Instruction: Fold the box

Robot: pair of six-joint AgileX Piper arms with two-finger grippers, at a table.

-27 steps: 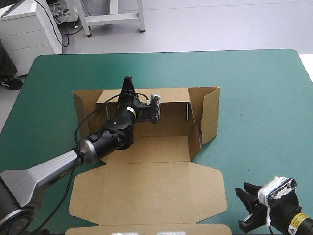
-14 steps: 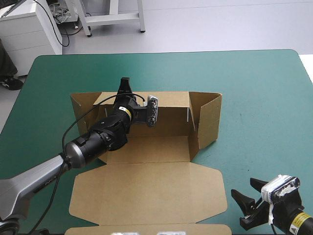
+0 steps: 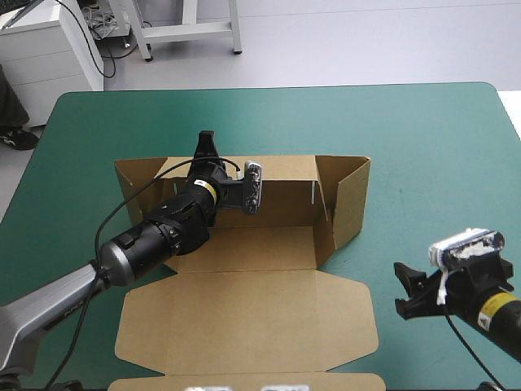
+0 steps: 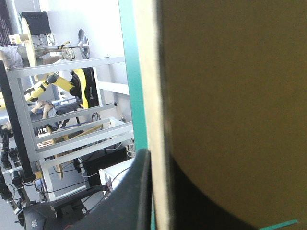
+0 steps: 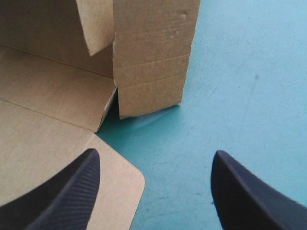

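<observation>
Left claw grips the brown box by the top edge of its back wall. Its black fingers are all but closed, with the board pinched between them. From the left wrist, one finger lies against the board's pale cut edge. Right claw gapes wide and holds nothing, its fingers set well apart.

The teal-green table spreads beneath and around both claws. On it, the box sits as an open tray, its floor under the left claw's arm and the whole of it ahead of the right claw. The lid lies flat on the table behind the left claw, on the arm's side of the tray. The lid's rounded corner reaches just beside the right claw's left finger.

The tray's right side wall stands upright ahead of the open right claw. It is apart from the claw, with bare teal-green cover between them. A smaller flap hangs just beside that wall, toward the tray's inside. The other side wall rises at the box's left end, to the left of the clamped claw.
</observation>
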